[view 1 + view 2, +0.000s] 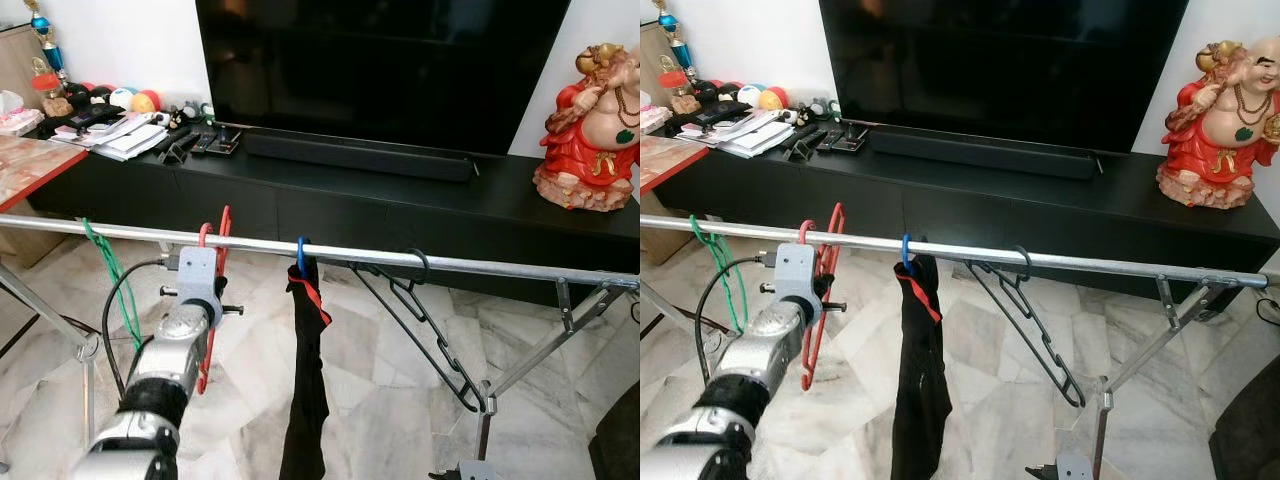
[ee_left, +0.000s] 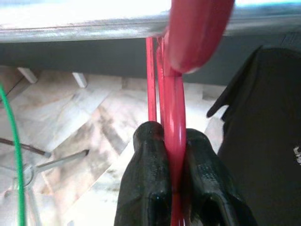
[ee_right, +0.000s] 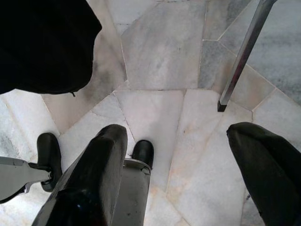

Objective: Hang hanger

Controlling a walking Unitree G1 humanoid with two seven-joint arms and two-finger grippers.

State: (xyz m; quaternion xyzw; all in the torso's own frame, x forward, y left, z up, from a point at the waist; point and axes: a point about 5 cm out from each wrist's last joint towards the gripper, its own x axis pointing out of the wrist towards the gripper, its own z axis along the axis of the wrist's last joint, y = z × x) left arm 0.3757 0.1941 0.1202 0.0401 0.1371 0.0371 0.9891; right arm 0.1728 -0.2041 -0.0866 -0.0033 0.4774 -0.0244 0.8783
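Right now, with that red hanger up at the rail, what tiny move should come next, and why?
Probably open the jaws and let go. The left gripper is shut on the red hanger, whose hook appears to sit over the metal rail, so it looks hung beside the green hanger.

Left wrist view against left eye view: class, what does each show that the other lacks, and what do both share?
Left wrist view alone: the left gripper seen close, jaws shut on the red hanger.
Left eye view alone: the television, the red statue, the black hanger.
Both: the red hanger hooked over the metal rail, a green hanger, dark clothing.
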